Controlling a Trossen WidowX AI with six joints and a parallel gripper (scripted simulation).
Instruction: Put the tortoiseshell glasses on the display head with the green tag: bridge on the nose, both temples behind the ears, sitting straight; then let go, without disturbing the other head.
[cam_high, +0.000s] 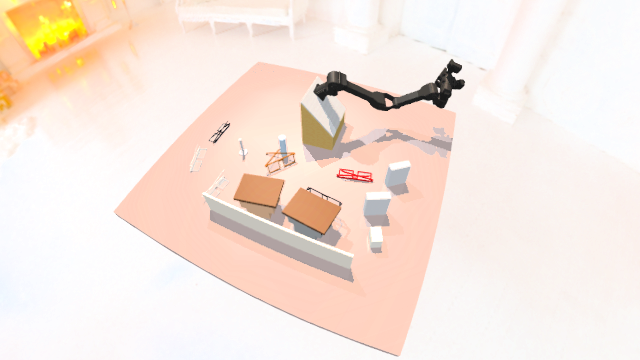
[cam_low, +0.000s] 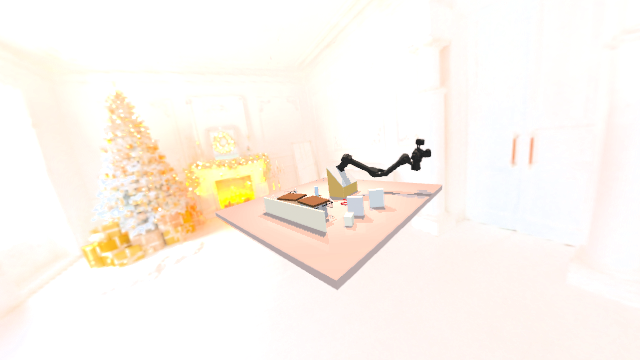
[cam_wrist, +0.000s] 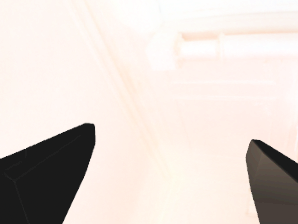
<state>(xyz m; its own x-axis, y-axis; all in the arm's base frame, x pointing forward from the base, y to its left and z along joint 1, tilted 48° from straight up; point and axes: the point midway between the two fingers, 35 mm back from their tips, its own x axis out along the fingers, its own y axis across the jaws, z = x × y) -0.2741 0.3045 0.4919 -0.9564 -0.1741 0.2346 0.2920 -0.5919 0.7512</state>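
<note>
Brown-orange glasses (cam_high: 290, 153), the only tortoiseshell-like pair, are at a pale blue post (cam_high: 282, 142) near the table's middle in the top view. I cannot tell whether they touch it. Two brown-topped blocks (cam_high: 259, 190) (cam_high: 312, 210) stand in front; whether these are the display heads is unclear, and no green tag can be made out. My gripper (cam_wrist: 171, 141) is open with nothing between its fingers. The arm (cam_high: 384, 101) (cam_low: 378, 172) stretches far right of the glasses, high above the table's right back edge.
A long pale wall (cam_high: 280, 230) (cam_low: 295, 215) stands before the blocks. Three white blocks (cam_high: 398, 173) (cam_high: 376, 204) (cam_high: 375, 239) stand right. Red glasses (cam_high: 354, 175) lie centre-right, black glasses (cam_high: 219, 132) at left. A small white stand (cam_high: 241, 145) is near the post. The arm's base sits on a slanted block (cam_high: 317, 128).
</note>
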